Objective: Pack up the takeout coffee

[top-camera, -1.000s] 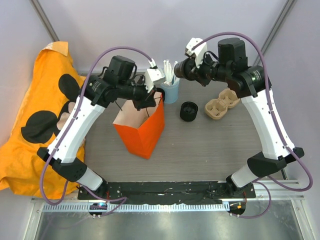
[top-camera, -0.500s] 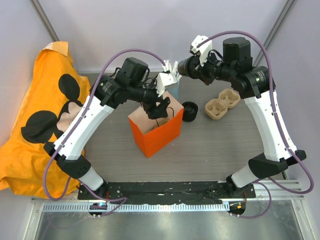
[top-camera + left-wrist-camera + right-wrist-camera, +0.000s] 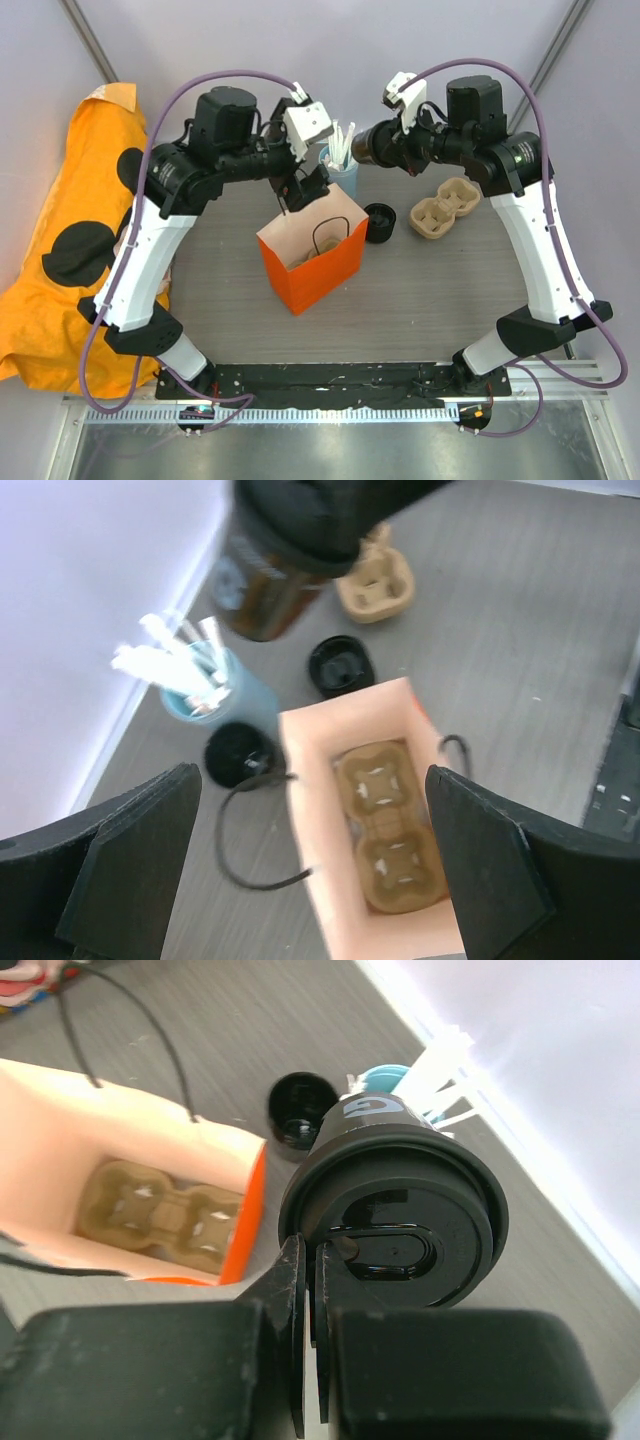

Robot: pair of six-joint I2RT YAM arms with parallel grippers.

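Orange paper stands out at mid-table, where an open bag (image 3: 315, 268) sits upright with a pulp carrier (image 3: 385, 825) lying flat on its floor, both sockets empty. The left gripper (image 3: 305, 190) hangs just above the bag's far rim, released and holding nothing; in the left wrist view its fingers (image 3: 130, 870) stand wide apart on either side of the bag's mouth. The right gripper (image 3: 305, 1270) is clenched on the lidded rim of a dark coffee cup (image 3: 368, 146), which is held on its side in the air over the table's far edge, its base pointing towards the left arm. The cup is outside the bag, up beside a blue tub (image 3: 343, 180) of white stirrers that stands just beyond the bag near the far edge. Another cup, black, stands on the table (image 3: 420, 300) just to the right of the bag, and a second carrier (image 3: 445, 212) lies further right, towards the right edge. An orange cloth (image 3: 70, 230) with black patches is bunched along the left edge.
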